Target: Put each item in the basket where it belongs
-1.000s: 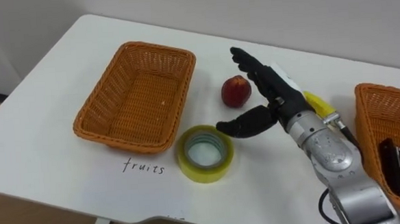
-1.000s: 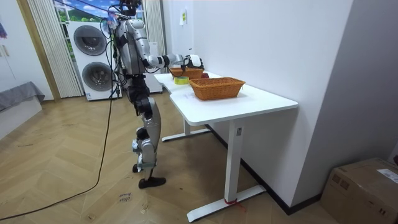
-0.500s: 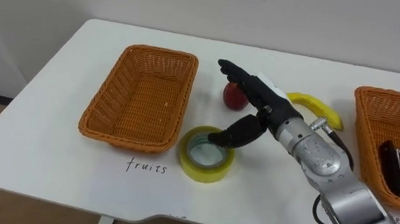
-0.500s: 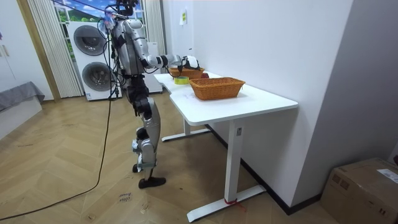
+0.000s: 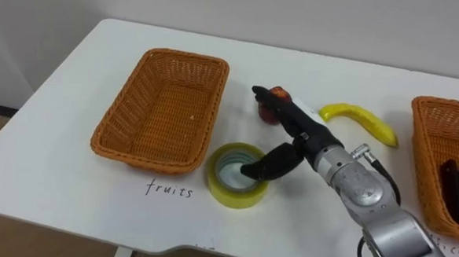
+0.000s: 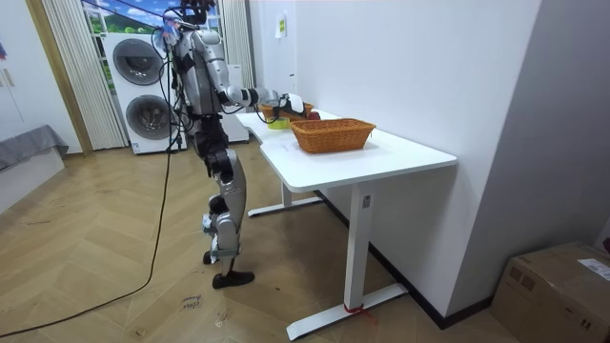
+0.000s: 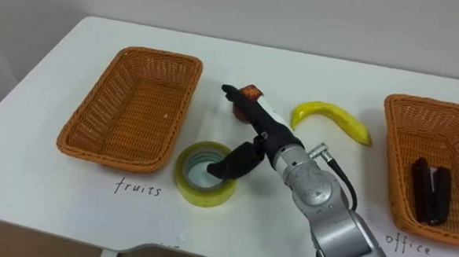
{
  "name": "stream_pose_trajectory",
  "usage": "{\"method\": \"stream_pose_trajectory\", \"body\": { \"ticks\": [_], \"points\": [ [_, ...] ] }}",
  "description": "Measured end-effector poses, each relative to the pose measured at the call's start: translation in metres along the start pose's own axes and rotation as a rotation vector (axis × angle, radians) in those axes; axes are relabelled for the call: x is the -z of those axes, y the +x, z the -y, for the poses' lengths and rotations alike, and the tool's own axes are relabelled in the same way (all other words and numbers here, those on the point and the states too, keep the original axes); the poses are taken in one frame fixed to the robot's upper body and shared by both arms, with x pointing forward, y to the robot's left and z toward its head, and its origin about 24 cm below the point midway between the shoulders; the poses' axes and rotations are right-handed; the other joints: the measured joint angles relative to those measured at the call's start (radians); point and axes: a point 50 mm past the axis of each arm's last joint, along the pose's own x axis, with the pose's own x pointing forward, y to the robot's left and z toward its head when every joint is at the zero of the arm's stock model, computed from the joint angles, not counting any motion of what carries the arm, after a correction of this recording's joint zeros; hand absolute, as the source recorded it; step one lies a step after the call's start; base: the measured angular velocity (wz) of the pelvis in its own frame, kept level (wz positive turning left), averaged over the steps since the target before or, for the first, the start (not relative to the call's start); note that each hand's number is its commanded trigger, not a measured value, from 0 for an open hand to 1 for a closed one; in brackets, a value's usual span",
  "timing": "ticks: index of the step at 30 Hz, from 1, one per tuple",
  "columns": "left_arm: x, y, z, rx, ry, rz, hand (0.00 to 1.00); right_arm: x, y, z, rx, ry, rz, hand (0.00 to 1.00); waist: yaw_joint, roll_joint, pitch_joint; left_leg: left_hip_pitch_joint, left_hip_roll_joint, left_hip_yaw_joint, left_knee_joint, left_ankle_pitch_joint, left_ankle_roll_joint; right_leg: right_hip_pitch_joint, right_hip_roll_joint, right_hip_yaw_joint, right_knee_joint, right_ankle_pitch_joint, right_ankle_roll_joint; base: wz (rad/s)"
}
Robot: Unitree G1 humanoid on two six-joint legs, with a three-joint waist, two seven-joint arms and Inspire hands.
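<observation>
A yellow tape roll [image 5: 223, 189] lies flat on the white table [image 5: 59, 177], just in front of the fruits basket [image 5: 128, 143], an empty wicker one. My right hand [image 5: 294, 130] is open over the roll's right side. Its thumb dips toward the roll's hole and its straight fingers point to the far side. A red peach [image 5: 280, 94] sits behind those fingers, mostly hidden by them. A yellow banana [image 5: 360, 121] lies to the right of the hand. The office basket [image 5: 423, 134] at the right edge holds a black stapler [image 5: 456, 192].
"fruits" is handwritten on the table in front of the left basket. The table's near edge runs below the tape roll. In the room view I stand at the table's long front side, on the room view's left, with my right arm [image 6: 243, 93] stretched over the table.
My right hand has moved left and down from beside the peach to the tape roll. Its thumb now sits over the roll, and the banana behind the arm has come into sight.
</observation>
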Motion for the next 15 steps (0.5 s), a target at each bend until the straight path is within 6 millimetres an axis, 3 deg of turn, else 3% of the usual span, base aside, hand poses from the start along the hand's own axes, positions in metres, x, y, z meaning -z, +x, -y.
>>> {"method": "stream_pose_trajectory", "body": {
  "ticks": [15],
  "points": [
    [-0.0052, -0.0009, 0.0039, 0.023, 0.022, 0.015, 0.0, 0.0068, 0.0006, -0.0034, -0.052, -0.086, -0.052, 0.0, 0.017, 0.011, -0.0052, -0.003, -0.001, -0.01, 0.003, 0.0, 0.0, 0.001, -0.002, -0.011, 0.001, 0.0, 0.0, 0.01]
  ]
}}
